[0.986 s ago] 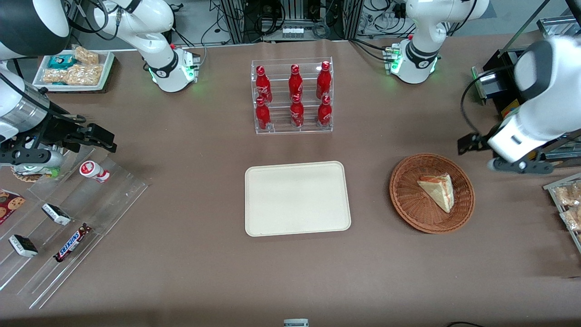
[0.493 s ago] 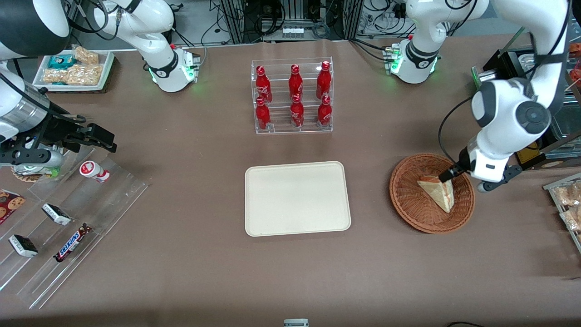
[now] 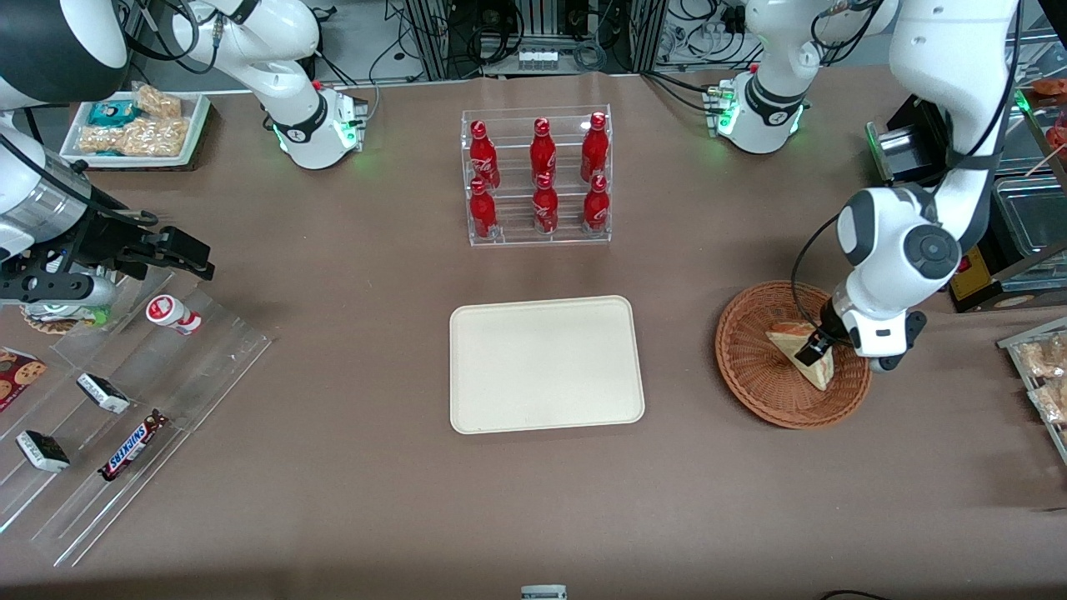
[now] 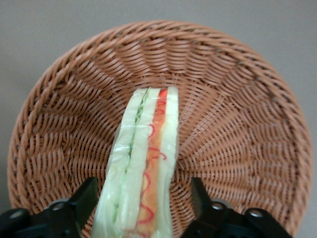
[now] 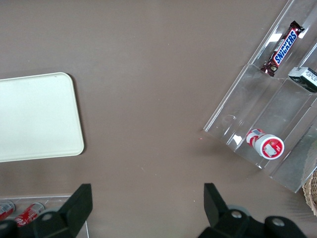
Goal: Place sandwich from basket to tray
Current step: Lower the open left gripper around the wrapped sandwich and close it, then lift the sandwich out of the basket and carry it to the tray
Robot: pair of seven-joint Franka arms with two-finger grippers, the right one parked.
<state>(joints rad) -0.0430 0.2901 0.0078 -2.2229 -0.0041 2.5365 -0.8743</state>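
The sandwich [image 3: 786, 340] is a pale triangular wedge lying in the round wicker basket [image 3: 750, 371], toward the working arm's end of the table. My left gripper [image 3: 814, 351] is down inside the basket, over the wedge's thick end. In the left wrist view the sandwich [image 4: 146, 148] shows its green and red-orange filling edge-on, running between my two black fingers [image 4: 85, 201]. The gripper [image 4: 142, 196] is open, with a gap showing on each side of the bread. The woven basket wall [image 4: 237, 124] rings the wedge. The cream tray [image 3: 546, 364] lies flat mid-table beside the basket, bare.
A clear rack of red bottles [image 3: 538, 175] stands farther from the front camera than the tray. A stepped acrylic rack [image 3: 125, 400] with snack bars sits at the parked arm's end. Bagged snacks in a tray [image 3: 1042, 375] and a black box [image 3: 917, 150] flank the basket.
The left arm came down into the basket. Its open fingers now straddle the sandwich, which has not moved.
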